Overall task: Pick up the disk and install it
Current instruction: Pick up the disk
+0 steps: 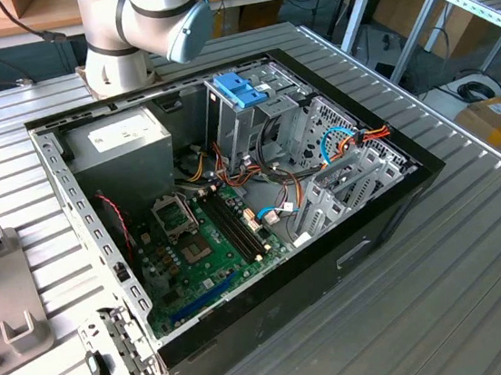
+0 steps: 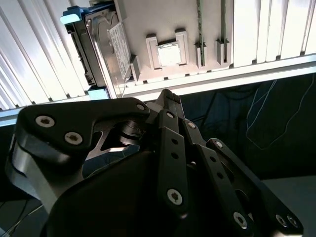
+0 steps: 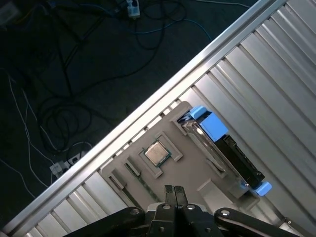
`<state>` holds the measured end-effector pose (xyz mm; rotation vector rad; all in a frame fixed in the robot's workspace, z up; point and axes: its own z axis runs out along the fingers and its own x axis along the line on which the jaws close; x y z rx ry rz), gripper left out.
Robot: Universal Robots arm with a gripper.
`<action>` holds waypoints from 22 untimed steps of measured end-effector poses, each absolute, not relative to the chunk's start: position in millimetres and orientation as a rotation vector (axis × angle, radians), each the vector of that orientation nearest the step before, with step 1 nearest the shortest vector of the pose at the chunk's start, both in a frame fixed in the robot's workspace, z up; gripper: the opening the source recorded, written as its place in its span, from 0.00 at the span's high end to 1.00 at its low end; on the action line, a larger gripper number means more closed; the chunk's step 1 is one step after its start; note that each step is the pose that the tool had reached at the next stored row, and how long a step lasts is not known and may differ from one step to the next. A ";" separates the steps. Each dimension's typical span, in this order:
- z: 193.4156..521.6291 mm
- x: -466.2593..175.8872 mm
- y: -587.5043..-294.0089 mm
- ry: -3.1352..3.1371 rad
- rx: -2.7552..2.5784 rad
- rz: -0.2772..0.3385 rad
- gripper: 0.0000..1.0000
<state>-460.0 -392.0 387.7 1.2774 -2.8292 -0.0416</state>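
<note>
Black linkage fingers pressed tip to tip: my pincer [image 3: 175, 190] is fully closed and holds nothing, hanging above the grey plastic fixture tray [image 3: 197, 170] on the ribbed aluminium bench [image 3: 276, 74]. The dark-metal disk in its light-blue carrier frame [image 3: 232, 153] stands on edge in a slot of that tray, apart from me, near a small square silver processor chip [image 3: 157, 153]. My worry is that, coming down closed, I would strike the disk's upper edge — tipping it, or jamming it in its slot.
</note>
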 end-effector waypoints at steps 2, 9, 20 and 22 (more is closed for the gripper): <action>387.7 -460.0 -392.0 -2.823 1.290 -0.041 0.90; 387.6 -460.0 -392.0 -2.795 1.349 -0.040 0.90; 387.7 -460.0 -392.0 -2.749 1.438 -0.038 0.90; 387.7 -460.0 -392.0 -2.743 1.450 -0.038 0.90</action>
